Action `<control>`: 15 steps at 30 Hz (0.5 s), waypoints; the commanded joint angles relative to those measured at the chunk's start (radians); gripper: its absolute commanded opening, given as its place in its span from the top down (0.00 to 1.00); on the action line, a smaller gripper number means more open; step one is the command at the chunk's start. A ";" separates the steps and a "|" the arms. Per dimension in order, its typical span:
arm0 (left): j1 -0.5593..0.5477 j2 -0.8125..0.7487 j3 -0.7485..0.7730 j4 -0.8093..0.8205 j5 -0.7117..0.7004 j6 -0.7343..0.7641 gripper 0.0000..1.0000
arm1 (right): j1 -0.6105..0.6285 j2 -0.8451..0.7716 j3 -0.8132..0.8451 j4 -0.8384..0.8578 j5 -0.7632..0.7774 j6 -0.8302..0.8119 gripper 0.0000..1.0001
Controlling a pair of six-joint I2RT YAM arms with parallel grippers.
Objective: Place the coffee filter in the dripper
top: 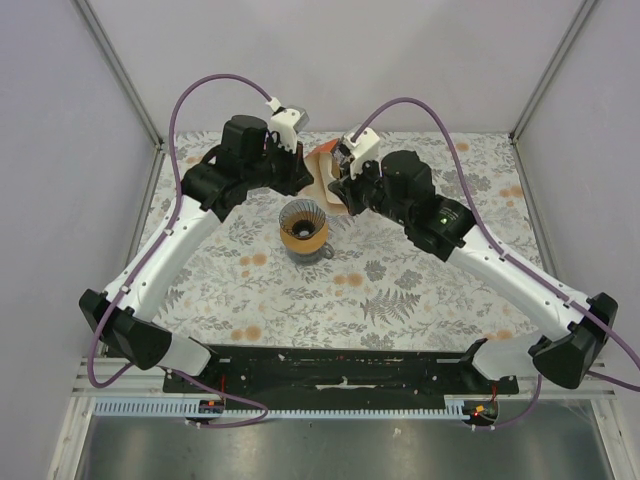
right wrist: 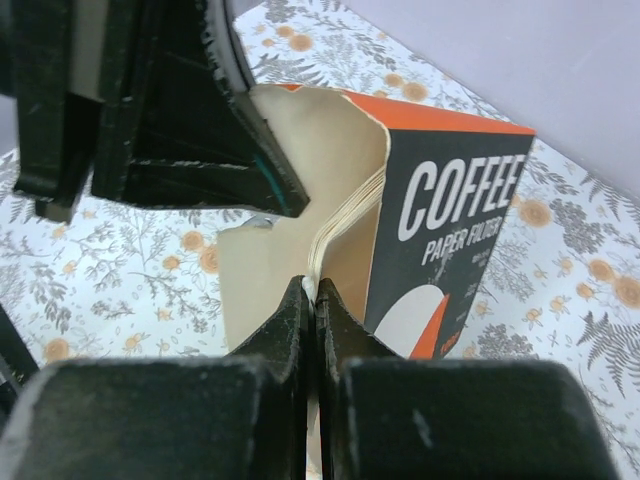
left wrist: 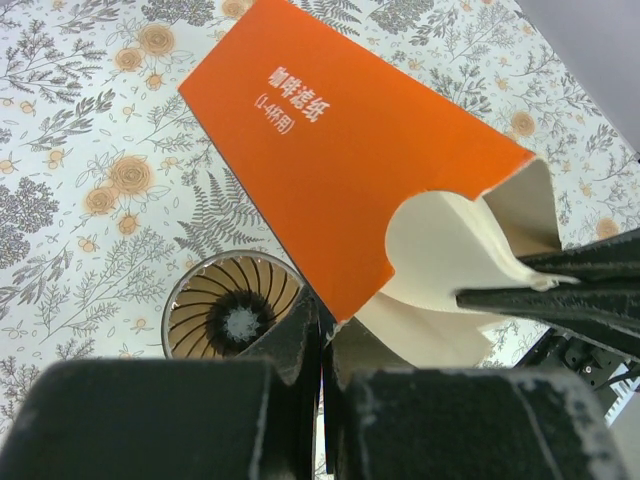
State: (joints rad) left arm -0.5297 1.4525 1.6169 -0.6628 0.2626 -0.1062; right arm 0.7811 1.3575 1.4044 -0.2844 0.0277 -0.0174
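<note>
Left gripper (left wrist: 322,338): jaws together, clamped on the lower edge of the orange filter packet (left wrist: 340,150), which is held tilted above the floral tablecloth (top: 400,290).
Dripper (top: 303,228): standing between the arms, just near of the packet, ribbed cone showing.
Coffee filter (left wrist: 440,250): cream paper, partly out of the packet's open end, apart from the dripper.
Right gripper (right wrist: 313,298): jaws together, pinching the filter's edge at the packet mouth.

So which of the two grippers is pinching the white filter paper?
The right gripper: it is shut on the coffee filter sticking out of the open orange packet. The left gripper is shut on the packet's edge instead.
</note>
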 commanded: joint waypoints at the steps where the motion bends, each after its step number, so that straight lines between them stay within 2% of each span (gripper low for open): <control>1: -0.004 -0.004 0.046 0.017 -0.003 0.007 0.98 | -0.006 -0.061 -0.021 0.094 -0.083 0.000 1.00; 15: -0.003 -0.003 0.064 0.020 -0.042 -0.004 0.98 | -0.006 -0.167 -0.071 0.116 -0.177 -0.041 1.00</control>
State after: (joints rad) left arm -0.5301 1.4525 1.6348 -0.6605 0.2584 -0.1066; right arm 0.7803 1.2289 1.3411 -0.2382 -0.1242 -0.0345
